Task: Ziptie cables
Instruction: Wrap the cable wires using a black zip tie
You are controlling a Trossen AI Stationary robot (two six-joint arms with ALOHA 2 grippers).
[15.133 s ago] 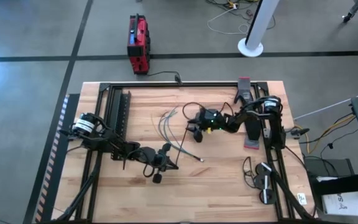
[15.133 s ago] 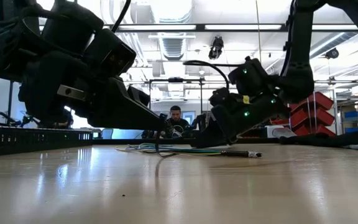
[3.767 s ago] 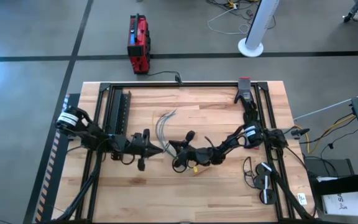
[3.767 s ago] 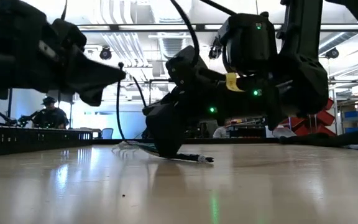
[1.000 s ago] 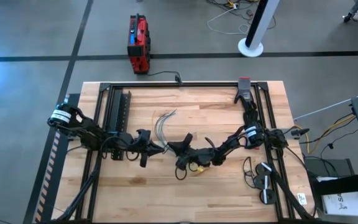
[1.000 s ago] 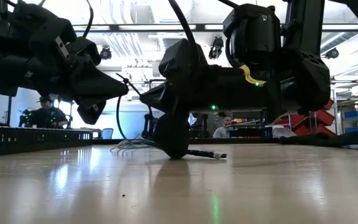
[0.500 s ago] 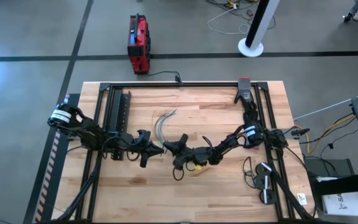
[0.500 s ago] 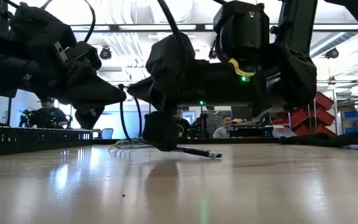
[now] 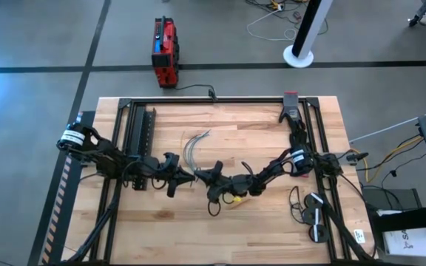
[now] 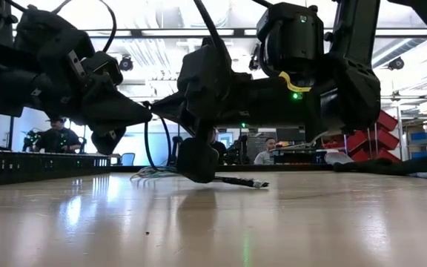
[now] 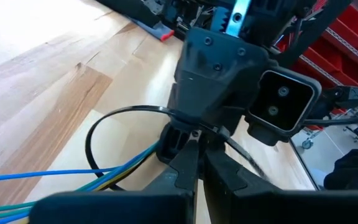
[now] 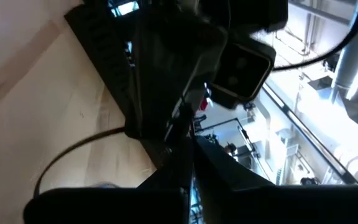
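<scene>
- High view: left gripper [image 9: 186, 177] and right gripper [image 9: 200, 176] meet nose to nose at the middle of the counter [image 9: 257, 222], just below the cables [image 9: 191, 150]. From up here we can't resolve either gripper's fingers or the zip tie.
- Cables: loose grey/green/blue bundle fanning toward the upper centre of the counter; the near ends run down to where the grippers meet.
- Left wrist view fills that in: a black zip tie [image 11: 114, 118] forms a loop around the blue and green cables [image 11: 73, 180], and its tail runs between the left gripper's closed fingers [image 11: 185, 168]. We read that as clamped on the tie.
- Same view: the right gripper's body sits at the loop's head; its fingertips are hidden.
- Right wrist view: dark and backlit. Loop [image 12: 73, 149] visible, fingers [image 12: 185, 149] look pinched together on the strip, though we can't confirm contact.
- Low view: both arms are silhouettes; cables [image 10: 154, 174] lie flat on the counter behind the right gripper [image 10: 196, 159], and one connector end [image 10: 254, 183] pokes out to its right.
- People in the room background, too small to detail.
</scene>
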